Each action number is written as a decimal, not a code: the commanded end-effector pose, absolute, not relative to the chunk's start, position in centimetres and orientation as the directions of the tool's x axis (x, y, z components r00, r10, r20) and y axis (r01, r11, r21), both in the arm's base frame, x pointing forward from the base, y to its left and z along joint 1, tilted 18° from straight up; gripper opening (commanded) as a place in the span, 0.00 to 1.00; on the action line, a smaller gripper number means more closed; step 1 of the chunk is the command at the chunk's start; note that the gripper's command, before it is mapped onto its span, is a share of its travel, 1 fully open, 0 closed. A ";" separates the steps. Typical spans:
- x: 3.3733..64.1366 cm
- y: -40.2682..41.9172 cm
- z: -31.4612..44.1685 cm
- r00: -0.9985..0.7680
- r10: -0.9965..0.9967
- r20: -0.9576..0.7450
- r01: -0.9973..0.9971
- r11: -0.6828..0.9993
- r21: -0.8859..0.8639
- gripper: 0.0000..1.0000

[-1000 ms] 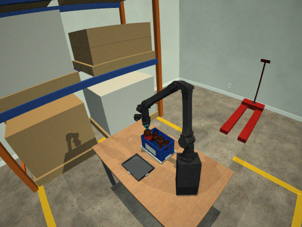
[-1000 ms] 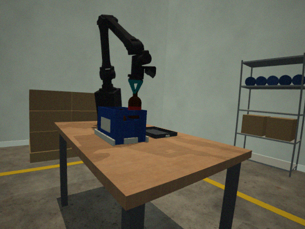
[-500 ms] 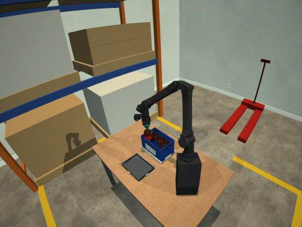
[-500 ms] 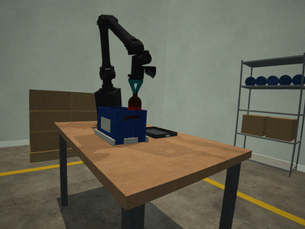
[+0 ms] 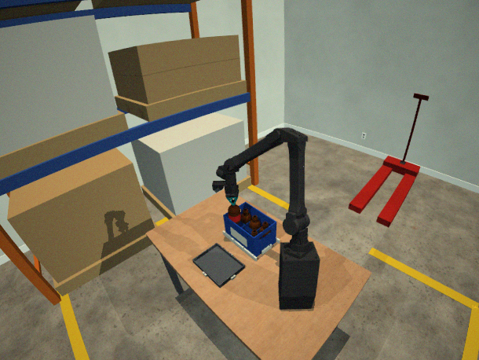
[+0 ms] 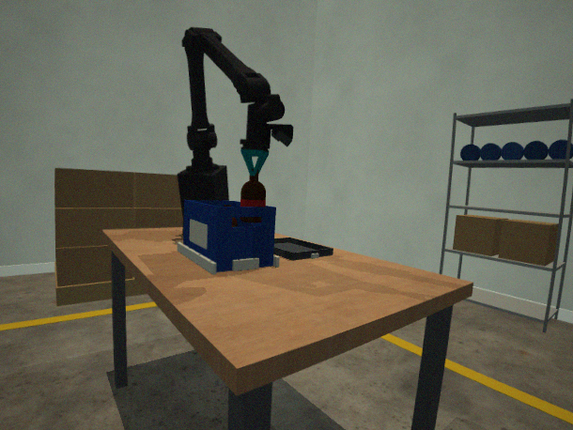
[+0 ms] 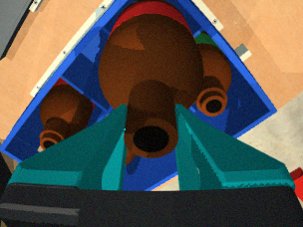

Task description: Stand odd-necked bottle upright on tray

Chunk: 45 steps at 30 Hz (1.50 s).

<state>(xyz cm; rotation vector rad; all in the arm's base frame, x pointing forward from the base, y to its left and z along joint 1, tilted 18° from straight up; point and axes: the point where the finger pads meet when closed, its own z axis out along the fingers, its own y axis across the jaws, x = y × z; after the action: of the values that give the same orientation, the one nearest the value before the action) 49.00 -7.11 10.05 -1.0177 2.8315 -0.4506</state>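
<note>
Table [image 5: 235,310] [image 6: 305,319] [image 7: 269,30], bearing crate [image 5: 260,244] [image 6: 244,239] [image 7: 267,106], tray [image 5: 219,264] [image 6: 301,248] [image 7: 12,22] and arm base [image 5: 298,279] [image 6: 202,185]. Bottles [image 5: 254,223] [image 6: 254,191] [image 7: 214,72], in crate, one reaching above its rim. Tray, near crate, apart from it.
</note>
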 end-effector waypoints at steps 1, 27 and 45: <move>51.2 -6.4 14.0 -0.768 -0.639 -0.050 -0.583 0.729 -0.359 0.00; 50.7 -5.8 16.3 -0.768 -0.639 -0.051 -0.583 0.729 -0.360 0.00; 50.4 -5.5 17.5 -0.768 -0.639 -0.048 -0.584 0.729 -0.357 0.00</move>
<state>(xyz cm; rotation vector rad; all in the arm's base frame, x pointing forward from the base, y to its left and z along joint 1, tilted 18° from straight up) 48.34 -6.21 13.64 -1.0189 2.8316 -0.4509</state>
